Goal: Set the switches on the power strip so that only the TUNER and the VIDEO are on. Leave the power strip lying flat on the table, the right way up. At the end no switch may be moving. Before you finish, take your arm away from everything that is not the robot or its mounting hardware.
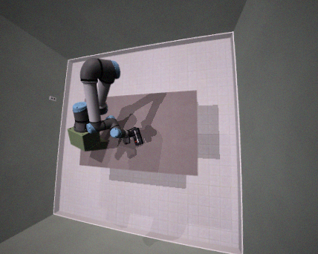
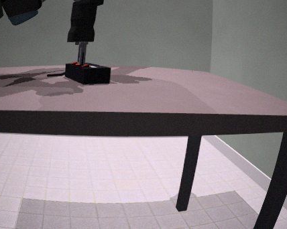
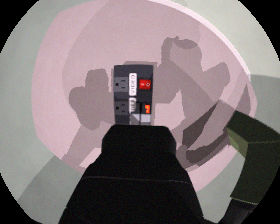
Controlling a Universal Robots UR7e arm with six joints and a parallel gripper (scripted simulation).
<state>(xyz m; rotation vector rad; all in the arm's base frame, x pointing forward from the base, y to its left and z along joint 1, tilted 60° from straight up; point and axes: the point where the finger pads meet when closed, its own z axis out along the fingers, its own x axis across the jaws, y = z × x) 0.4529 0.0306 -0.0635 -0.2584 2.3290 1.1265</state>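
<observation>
A black power strip (image 2: 88, 73) lies flat on the table top, the right way up, near the arm's base; it also shows in the overhead view (image 1: 137, 136) and in the wrist view (image 3: 132, 96). Red and orange switches show on its top (image 3: 145, 84). A dark cable (image 2: 55, 74) runs from its far end. My gripper (image 2: 82, 55) is shut and points straight down, its tips at or just above the middle of the strip's top. In the wrist view the gripper body hides the strip's near end. The label beside the red switch in the wrist view reads VIDEO.
The arm stands on a green block (image 1: 84, 139) at the table's left edge. The brown table (image 1: 149, 130) stretches wide to the right of the strip. Grey walls surround the tiled floor.
</observation>
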